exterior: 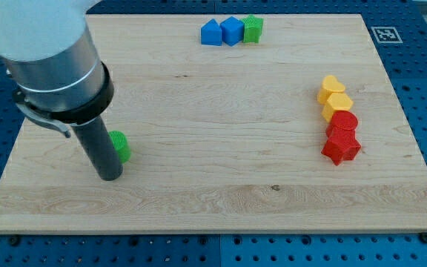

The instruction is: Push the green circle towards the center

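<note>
Near the board's left edge, my tip (110, 176) touches the green circle (119, 146); no fingers exist to judge. Two blue blocks (222, 32) and one green block (253, 29) line the top edge; two yellow (334, 96), two red (342, 136) sit right.

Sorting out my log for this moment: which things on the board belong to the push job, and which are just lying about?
Job: green circle, touching my tip on its right.

Lying about: blue blocks and green block at the top; yellow blocks, red blocks at the right.
</note>
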Controlling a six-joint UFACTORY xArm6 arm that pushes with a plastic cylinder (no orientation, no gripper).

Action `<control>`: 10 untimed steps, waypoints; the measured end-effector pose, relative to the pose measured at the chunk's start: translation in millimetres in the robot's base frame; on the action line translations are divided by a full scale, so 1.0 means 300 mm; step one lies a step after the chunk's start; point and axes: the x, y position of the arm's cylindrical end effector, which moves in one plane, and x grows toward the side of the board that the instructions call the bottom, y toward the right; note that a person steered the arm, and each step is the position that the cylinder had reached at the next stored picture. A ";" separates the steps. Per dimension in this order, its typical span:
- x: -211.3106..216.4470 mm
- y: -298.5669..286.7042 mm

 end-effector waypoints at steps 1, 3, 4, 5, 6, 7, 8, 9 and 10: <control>0.000 0.046; 0.000 0.117; 0.000 0.172; 0.037 0.171; 0.098 -0.005; -0.022 -0.026; -0.100 0.002; -0.140 0.028; -0.207 0.028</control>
